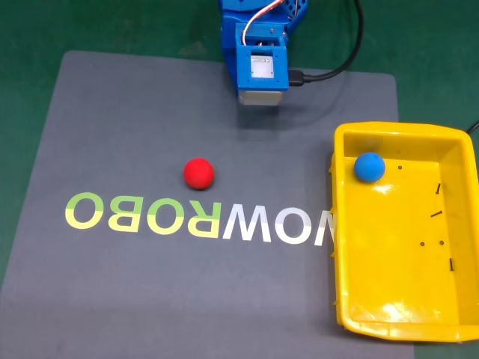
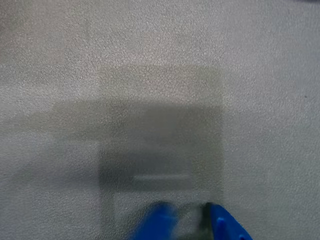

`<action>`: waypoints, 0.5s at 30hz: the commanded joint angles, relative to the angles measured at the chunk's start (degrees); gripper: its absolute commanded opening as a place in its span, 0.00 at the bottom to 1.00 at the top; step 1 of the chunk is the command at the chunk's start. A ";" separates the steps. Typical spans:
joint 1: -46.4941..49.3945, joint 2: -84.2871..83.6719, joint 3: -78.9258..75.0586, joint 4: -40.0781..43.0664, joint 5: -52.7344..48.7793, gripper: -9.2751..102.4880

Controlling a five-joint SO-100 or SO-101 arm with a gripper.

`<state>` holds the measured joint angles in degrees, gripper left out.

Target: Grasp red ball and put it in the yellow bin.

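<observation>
Red ball: small matte red sphere [image 1: 199, 173] on the grey mat [image 1: 112, 112], middle-left, above the lettering.
Yellow bin: glossy plastic tray [image 1: 340, 224], right edge.
Jaws: blue gripper [image 2: 192, 225] at the mat's far edge, nearly closed, gripping nothing; ball lies nearer the camera, leftward.

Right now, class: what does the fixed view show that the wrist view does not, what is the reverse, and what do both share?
Fixed view alone: the red ball on the grey mat, apart from the yellow bin, with a blue ball inside the bin, plus white and green lettering. Wrist view alone: the blue gripper fingertips, blurred, above a shadow. Shared: the grey mat and the blue arm.
</observation>
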<state>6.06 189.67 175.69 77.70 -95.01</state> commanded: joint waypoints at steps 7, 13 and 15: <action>0.79 0.79 0.97 -5.19 -0.26 0.35; 3.87 -4.92 -7.91 -11.43 -4.22 0.35; 4.92 -10.55 -10.81 -16.79 -4.83 0.35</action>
<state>9.32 184.31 170.86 67.50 -99.05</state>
